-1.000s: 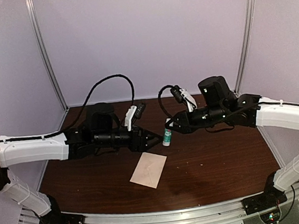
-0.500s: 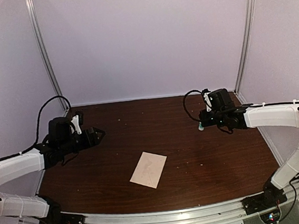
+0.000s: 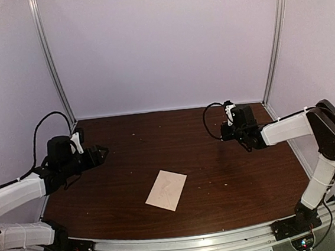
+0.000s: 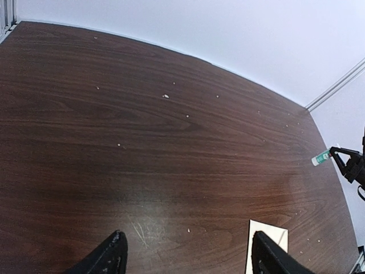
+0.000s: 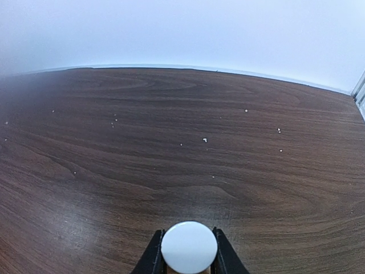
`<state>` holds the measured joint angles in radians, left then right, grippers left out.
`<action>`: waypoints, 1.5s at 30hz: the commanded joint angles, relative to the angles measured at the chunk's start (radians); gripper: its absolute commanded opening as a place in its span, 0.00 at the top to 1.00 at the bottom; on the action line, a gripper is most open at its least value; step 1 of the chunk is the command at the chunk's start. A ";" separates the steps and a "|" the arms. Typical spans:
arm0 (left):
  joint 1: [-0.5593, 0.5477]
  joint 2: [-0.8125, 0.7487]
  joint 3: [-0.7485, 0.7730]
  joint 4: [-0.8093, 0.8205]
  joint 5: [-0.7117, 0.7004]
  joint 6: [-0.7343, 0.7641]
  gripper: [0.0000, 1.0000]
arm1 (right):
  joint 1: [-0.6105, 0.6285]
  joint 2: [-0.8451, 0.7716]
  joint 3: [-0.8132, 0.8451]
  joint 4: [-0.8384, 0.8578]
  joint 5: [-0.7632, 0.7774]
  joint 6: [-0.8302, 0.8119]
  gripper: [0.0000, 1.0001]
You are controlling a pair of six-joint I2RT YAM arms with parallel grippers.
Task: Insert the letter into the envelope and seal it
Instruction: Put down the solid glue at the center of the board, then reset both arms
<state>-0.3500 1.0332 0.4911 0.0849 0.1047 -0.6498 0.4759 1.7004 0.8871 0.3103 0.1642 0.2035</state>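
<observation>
table: one envelope; right gripper grips one tube, perhaps glue.

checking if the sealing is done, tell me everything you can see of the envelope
The envelope is a small, pale beige-pink paper rectangle. It lies flat on the dark wooden table, near the front centre, turned at an angle to the table's edge. Faint crease lines cross its upper face. No raised flap shows, so it looks closed, though the seal itself cannot be judged. Nothing but the table touches it, and nothing rests on it.
</observation>
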 commanded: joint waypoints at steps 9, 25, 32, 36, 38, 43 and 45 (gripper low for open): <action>0.007 -0.044 -0.047 0.033 -0.043 0.019 0.24 | -0.008 0.084 0.001 0.085 -0.003 -0.036 0.83; 0.008 -0.036 -0.050 0.031 -0.069 0.044 0.23 | -0.008 0.054 -0.011 0.070 0.006 -0.014 0.28; 0.053 -0.007 -0.043 0.084 -0.088 0.120 0.16 | -0.014 -0.058 -0.001 -0.020 -0.009 0.000 0.03; 0.206 0.018 -0.042 0.128 -0.089 0.173 0.15 | -0.067 -0.135 -0.015 -0.065 -0.029 0.015 0.00; 0.292 0.020 -0.052 0.169 -0.090 0.190 0.15 | -0.112 -0.185 -0.042 -0.069 -0.033 0.025 0.00; 0.458 -0.001 -0.120 0.315 -0.158 0.232 0.15 | -0.282 -0.311 -0.153 -0.033 -0.067 0.044 0.00; 0.465 0.001 -0.150 0.385 -0.205 0.279 0.15 | -0.357 -0.359 -0.203 -0.008 -0.076 0.061 0.00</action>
<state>0.0853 1.0451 0.3985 0.2844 -0.0147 -0.4641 0.2272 1.4124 0.7643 0.2863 0.1123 0.2245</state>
